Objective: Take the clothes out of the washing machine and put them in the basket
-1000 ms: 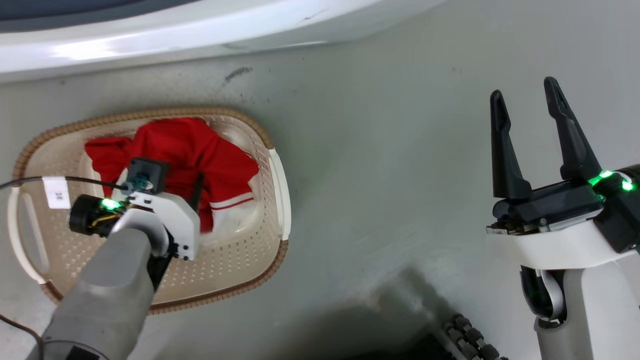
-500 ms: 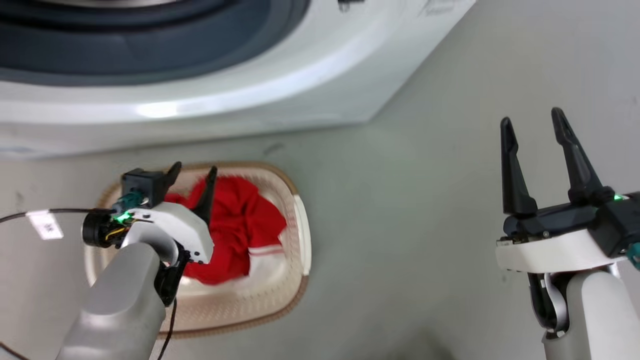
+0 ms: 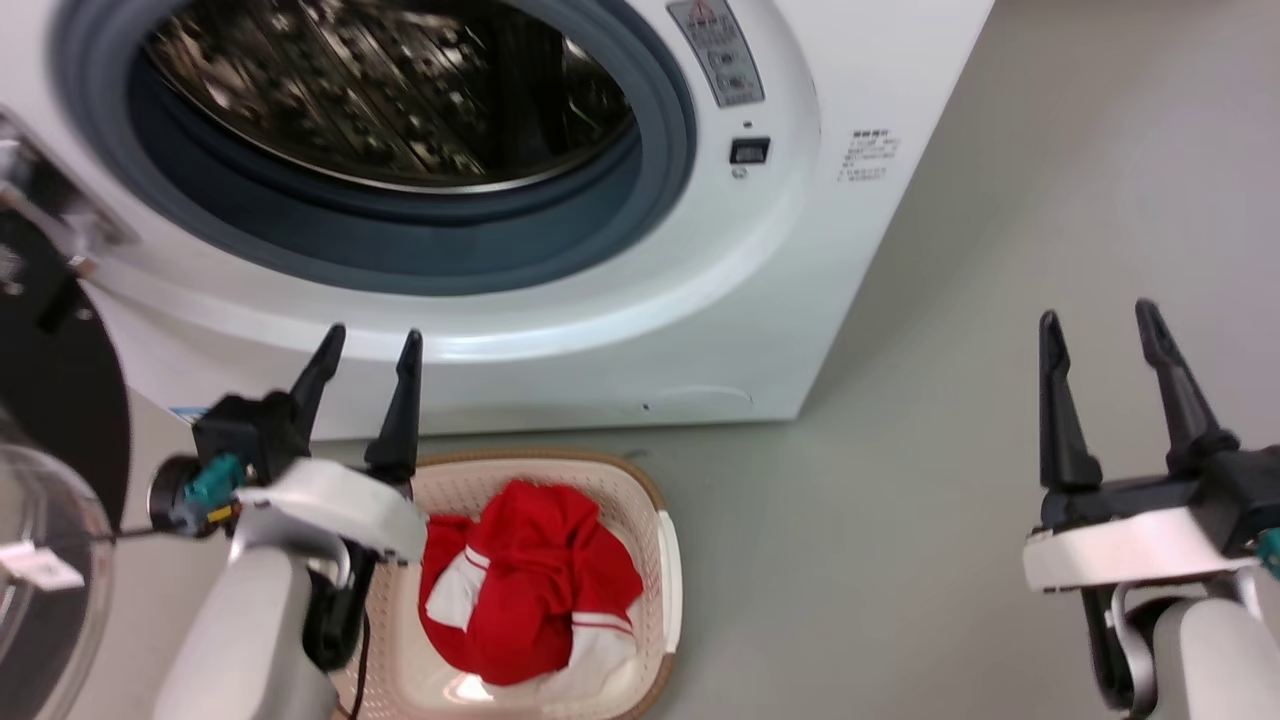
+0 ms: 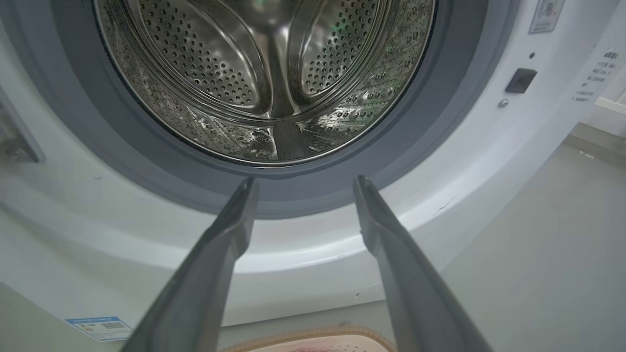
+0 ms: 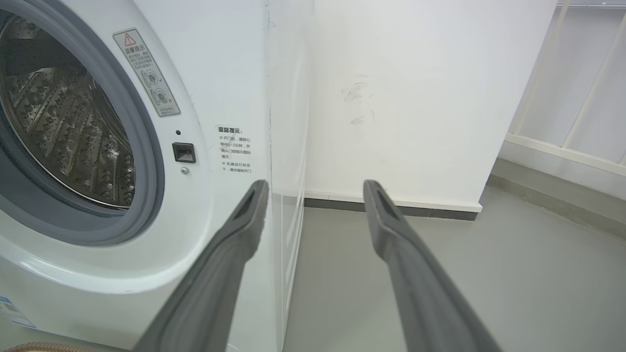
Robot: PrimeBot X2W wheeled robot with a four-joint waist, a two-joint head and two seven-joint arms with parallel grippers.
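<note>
Nearest: left gripper (image 3: 372, 336), long dark fingers standing spread and empty; right gripper (image 3: 1097, 313), fingers likewise spread, hanging over grey floor (image 3: 900, 500). Next: cream-white perforated plastic basket (image 3: 668, 570), brown woven-look rim, holding bright red, white-panelled fabric clothes (image 3: 540, 590), which are lying below-right of the left fingers, untouched. Farthest: large white front-loading washing machine (image 3: 800, 250), perforated steel drum (image 4: 264, 73) facing the left fingers.

Grey floor (image 3: 950, 520): smooth, matte, soft reflections. White wall (image 5: 415, 98) at back, right wrist view. Dark baseboard strip (image 5: 440, 211) where wall meets floor, thin white lip above it. Grey scuff marks (image 5: 359, 100) on wall, upper middle. Right of wall: white slatted frame (image 5: 562, 154), possibly railing or window guard, hard to tell. Low grey ledge (image 5: 552, 198) beneath frame, slightly darker than floor.
</note>
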